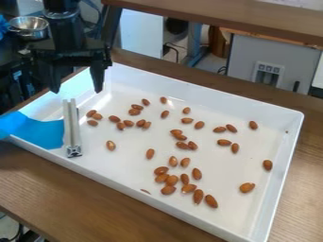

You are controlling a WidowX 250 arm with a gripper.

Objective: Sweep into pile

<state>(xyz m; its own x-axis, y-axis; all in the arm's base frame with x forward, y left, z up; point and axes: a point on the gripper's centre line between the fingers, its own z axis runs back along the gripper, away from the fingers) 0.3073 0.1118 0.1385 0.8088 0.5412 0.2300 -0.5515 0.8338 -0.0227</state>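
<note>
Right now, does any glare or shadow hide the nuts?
Camera view: glare whitens the tray toward its upper left, a smaller gleam lies by the farthest nuts, yet the nuts stand out; the black gripper looks dark, with little detail.

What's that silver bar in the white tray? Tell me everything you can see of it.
The silver bar is straight and slim, metallic-looking, with a groove along its length and a square, slotted end face toward the camera. It sits in the white tray, near the picture's left, its near end by the front wall. A blue sheet meets its left side; whether they're attached, I can't tell. No almonds touch it. The end effector hangs open by its far end, not gripping it.
</note>
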